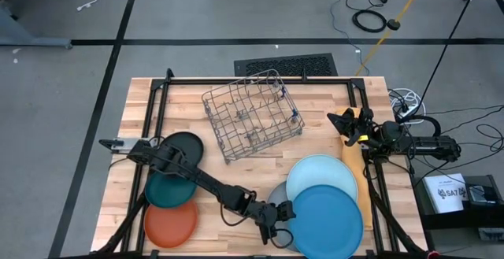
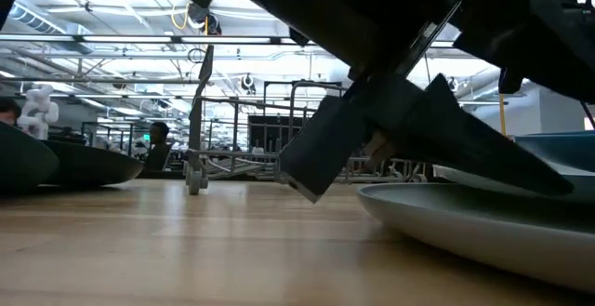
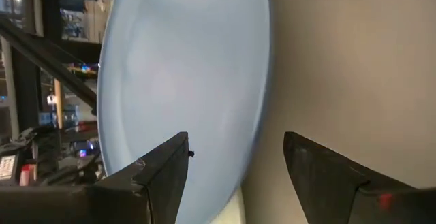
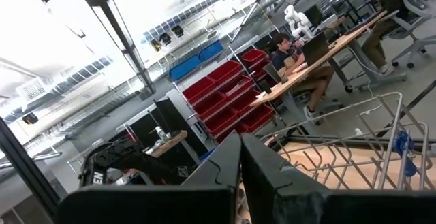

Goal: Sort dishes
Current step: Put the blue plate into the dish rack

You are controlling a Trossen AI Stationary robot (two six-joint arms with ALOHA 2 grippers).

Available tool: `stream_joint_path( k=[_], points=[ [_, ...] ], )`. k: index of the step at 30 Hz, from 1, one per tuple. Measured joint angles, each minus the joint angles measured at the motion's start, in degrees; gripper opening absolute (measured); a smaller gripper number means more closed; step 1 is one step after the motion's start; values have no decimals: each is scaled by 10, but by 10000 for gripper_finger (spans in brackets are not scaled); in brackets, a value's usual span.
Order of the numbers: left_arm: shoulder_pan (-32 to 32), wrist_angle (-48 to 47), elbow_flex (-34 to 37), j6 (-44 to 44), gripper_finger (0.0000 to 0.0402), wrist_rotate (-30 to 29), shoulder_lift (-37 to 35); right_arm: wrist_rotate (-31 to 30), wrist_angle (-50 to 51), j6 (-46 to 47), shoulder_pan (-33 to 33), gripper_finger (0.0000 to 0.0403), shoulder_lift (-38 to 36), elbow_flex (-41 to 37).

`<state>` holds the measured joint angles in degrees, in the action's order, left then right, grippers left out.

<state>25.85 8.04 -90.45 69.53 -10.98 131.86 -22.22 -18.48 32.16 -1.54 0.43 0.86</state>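
Three smaller plates lie at the left: black point(image 1: 186, 144), teal point(image 1: 168, 190) and orange point(image 1: 169, 223). At the near right, the mid blue plate point(image 1: 327, 221) lies partly on the light blue plate point(image 1: 321, 176), and both overlap the grey plate point(image 1: 279, 195). My left gripper point(image 1: 276, 216) is open at the mid blue plate's left rim. In the left wrist view point(image 3: 235, 163) one finger stands over the plate's face and the other outside its rim point(image 3: 253, 142). My right gripper point(image 1: 340, 121) is shut and empty at the table's right side. My left gripper stands tilted with its two fingers on either side of the mid blue plate's left rim point(image 3: 253, 142). I cannot tell whether either finger touches the plate. The grey plate lies on the table under the two blue plates.
A grey wire rack point(image 1: 252, 113) stands tilted at the far middle of the table. A yellow-orange folded cloth point(image 1: 352, 150) lies along the right edge beside the blue plates. Bare wood shows at the near middle point(image 1: 228, 227). A black frame runs along the table's edges.
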Motion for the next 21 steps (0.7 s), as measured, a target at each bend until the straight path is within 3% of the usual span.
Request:
stream_joint_path(
  k=[5,10,21],
  points=[
    [0,25,-1,17,236,4,22,0,3,0,0,6,0,0],
    [-1,57,-1,18,207,-7,29,-1,11,0,0,6,0,0],
    [-1,77,0,13,60,-16,31,-1,13,-2,0,6,1,0]
  ],
)
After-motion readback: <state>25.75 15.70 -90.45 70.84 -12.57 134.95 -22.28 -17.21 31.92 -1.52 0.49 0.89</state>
